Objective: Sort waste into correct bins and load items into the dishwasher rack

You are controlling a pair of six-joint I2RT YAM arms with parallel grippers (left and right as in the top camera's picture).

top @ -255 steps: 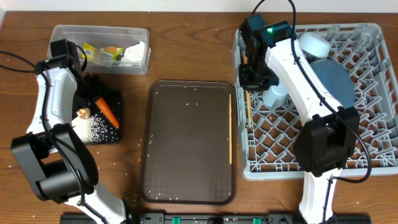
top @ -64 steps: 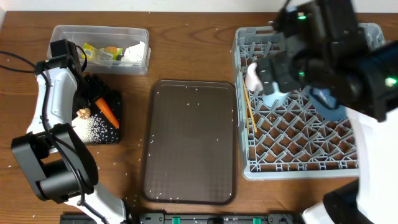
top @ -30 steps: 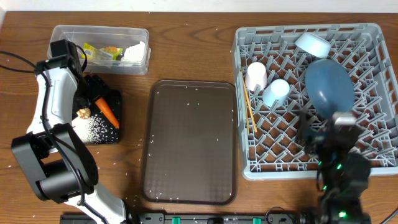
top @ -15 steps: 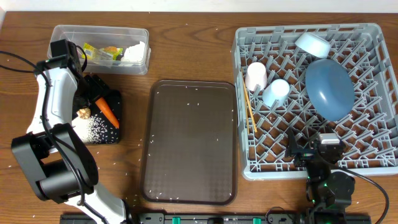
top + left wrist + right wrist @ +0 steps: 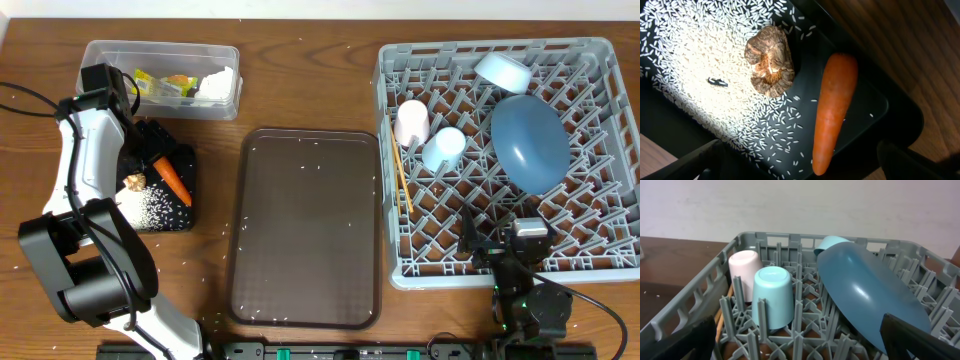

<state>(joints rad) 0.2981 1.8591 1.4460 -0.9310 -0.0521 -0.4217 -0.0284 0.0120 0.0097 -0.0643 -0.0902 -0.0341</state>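
The task looks finished, I think: the rack (image 5: 600, 250) is loaded, with the blue plate (image 5: 530, 140) inside. The left fingers (image 5: 685, 165) and the right fingers (image 5: 675, 342) are spread, holding nothing; next, the arms only need parking.

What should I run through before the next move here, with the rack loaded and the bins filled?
1. Yellow-green wrapper and tissue in the clear tub: ok.
2. Loose rice, brown lump and carrot in the black tray: ok.
3. Blue plate, bowl, light-blue cup and pink cup in the rack: ok.
4. Both chopsticks in the rack: cannot tell; only a thin wooden streak shows beside the cups.
5. Open and empty, left hand and right hand: ok.
6. Brown serving tray free of rice: not ok; stray grains lie on it.
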